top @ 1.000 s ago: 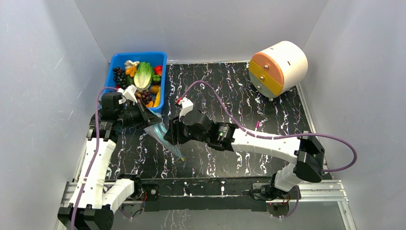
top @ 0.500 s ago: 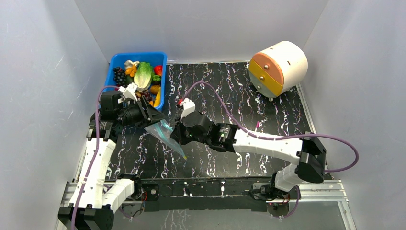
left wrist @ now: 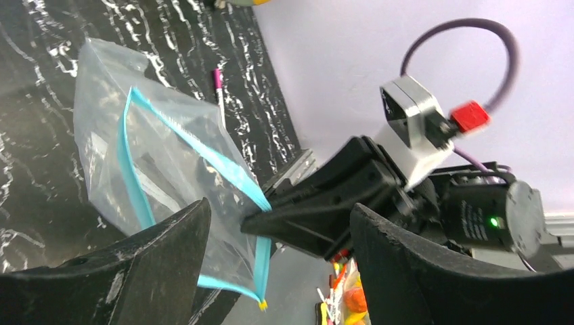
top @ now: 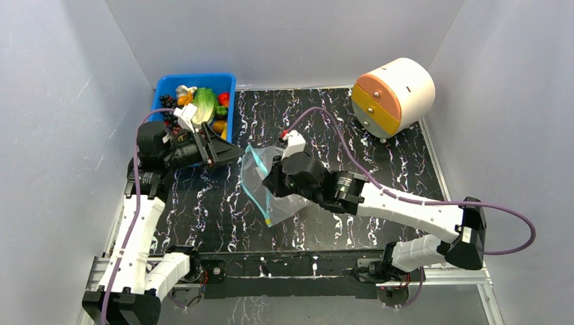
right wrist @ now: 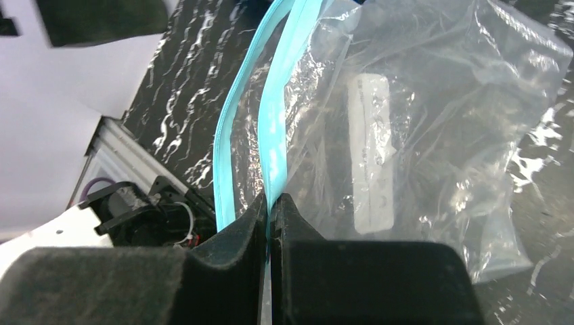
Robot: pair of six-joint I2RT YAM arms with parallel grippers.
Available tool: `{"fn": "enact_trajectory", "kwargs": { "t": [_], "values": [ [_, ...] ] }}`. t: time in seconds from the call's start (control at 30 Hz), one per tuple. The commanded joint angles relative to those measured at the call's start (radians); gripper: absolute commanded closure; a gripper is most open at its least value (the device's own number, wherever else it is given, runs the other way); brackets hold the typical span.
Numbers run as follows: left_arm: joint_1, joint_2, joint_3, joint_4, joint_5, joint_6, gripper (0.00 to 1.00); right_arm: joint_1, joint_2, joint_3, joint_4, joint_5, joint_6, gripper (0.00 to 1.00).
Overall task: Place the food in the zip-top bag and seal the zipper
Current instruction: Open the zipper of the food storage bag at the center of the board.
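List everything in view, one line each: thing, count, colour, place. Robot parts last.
bag: one, clear with a teal zipper, over mid-table, mouth open.
bin: one, blue, far left corner.
toy food: several pieces, green, purple, red, orange, in the bin.
drawer drum: one, white with orange and yellow fronts, far right.
pink stick: one, on the table.
table: one, black with white veins.
left gripper: black, open, empty, beside the bin.
right gripper: black, shut on the bag's zipper edge.

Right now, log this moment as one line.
left gripper: open, empty | right gripper: shut on zipper | zip-top bag: mouth open, no food inside | toy food: in blue bin
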Motion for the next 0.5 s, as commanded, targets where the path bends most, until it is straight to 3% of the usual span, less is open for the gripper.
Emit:
{"fn": "enact_trajectory", "kwargs": {
  "t": [0.0,0.33,0.47],
  "values": [
    [0.003,-0.020,-0.046,0.170,0.109,-0.097,0.26,-0.059,-0.063,0.030,-0.077,0.084,0.057,1.00],
    [-0.012,0.064,-0.251,0.286,0.058,-0.056,0.27,-0.111,-0.140,-0.082,0.002,0.158,0.174,1.00],
    [-0.086,0.120,-0.256,0.281,0.027,-0.019,0.24,-0.112,-0.117,-0.091,0.020,0.167,0.175,1.00]
  ]
}}
